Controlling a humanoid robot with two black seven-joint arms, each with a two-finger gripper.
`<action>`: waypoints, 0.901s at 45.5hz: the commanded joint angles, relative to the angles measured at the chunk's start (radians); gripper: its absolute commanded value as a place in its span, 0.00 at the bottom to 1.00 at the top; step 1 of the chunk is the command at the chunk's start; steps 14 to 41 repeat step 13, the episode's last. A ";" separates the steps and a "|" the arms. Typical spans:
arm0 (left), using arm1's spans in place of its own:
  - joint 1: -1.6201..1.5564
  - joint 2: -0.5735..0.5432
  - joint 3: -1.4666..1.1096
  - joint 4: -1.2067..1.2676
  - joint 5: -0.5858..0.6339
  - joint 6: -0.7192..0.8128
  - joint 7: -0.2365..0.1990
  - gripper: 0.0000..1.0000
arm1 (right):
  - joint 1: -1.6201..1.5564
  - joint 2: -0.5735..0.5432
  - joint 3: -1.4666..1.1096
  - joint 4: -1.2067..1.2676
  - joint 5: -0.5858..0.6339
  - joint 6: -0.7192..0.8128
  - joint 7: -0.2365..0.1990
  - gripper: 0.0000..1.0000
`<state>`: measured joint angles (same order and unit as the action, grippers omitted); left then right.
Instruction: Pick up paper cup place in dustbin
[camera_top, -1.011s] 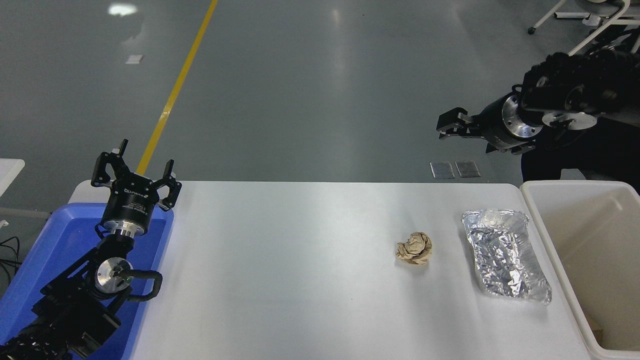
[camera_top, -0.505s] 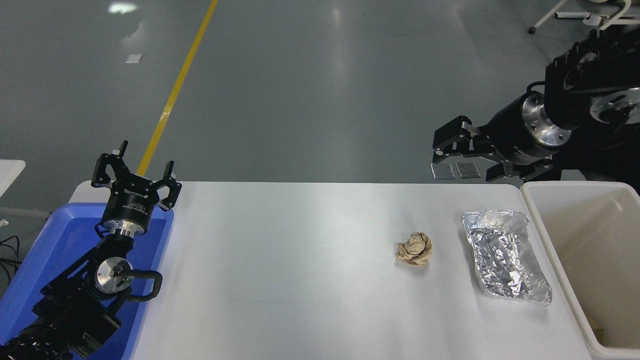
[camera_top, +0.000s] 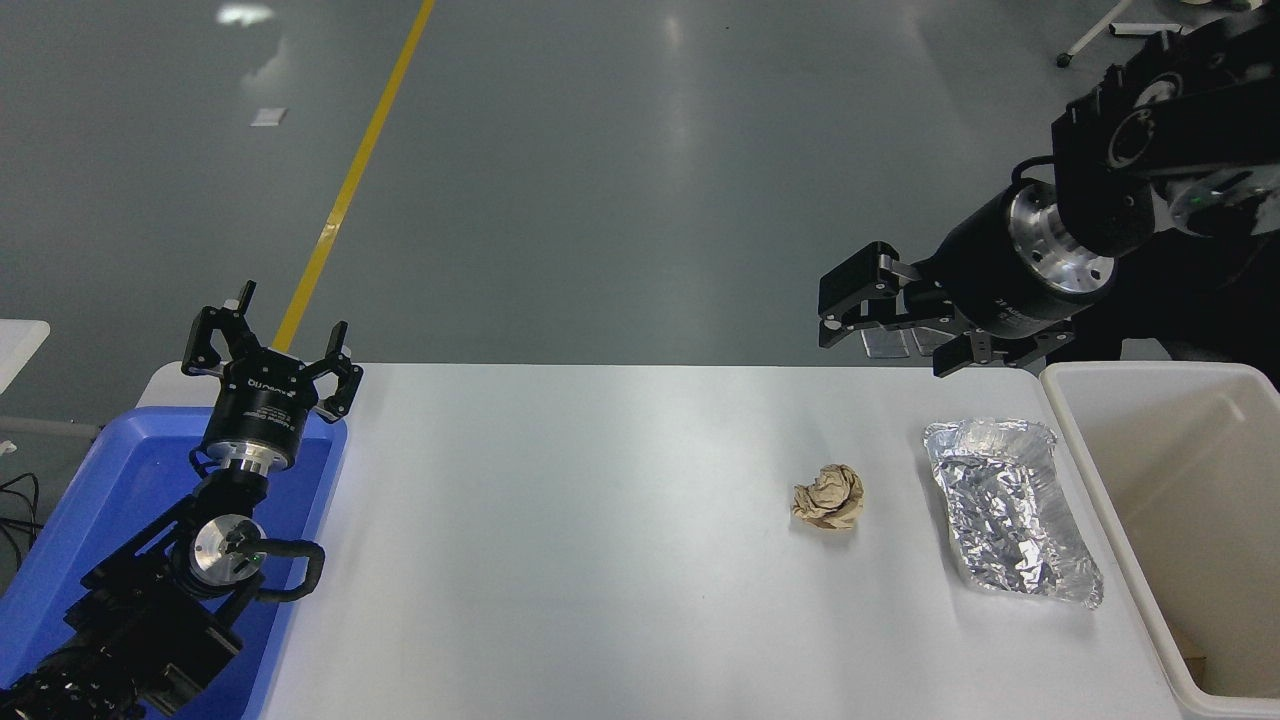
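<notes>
Black and spread-fingered, the right gripper (camera_top: 885, 335) hung above the table's (camera_top: 600, 560) far right edge, holding nothing. The dustbin (camera_top: 1090, 480) stood at the right; no paper cup showed. The left gripper (camera_top: 270, 345), fingers apart, sat parked over the blue tray (camera_top: 100, 500).
</notes>
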<state>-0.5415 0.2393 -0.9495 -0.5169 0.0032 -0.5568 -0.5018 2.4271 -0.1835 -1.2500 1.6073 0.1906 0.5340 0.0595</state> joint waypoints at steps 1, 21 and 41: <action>0.000 0.000 0.000 0.000 0.000 0.000 0.000 0.98 | -0.008 0.053 0.037 0.002 0.000 0.006 0.000 1.00; 0.000 0.000 0.000 0.000 0.000 0.000 0.000 0.98 | -0.055 0.070 0.034 -0.006 -0.016 0.006 0.000 1.00; 0.000 0.000 0.000 0.000 0.000 0.000 0.000 0.98 | -0.055 0.070 0.034 -0.006 -0.016 0.006 0.000 1.00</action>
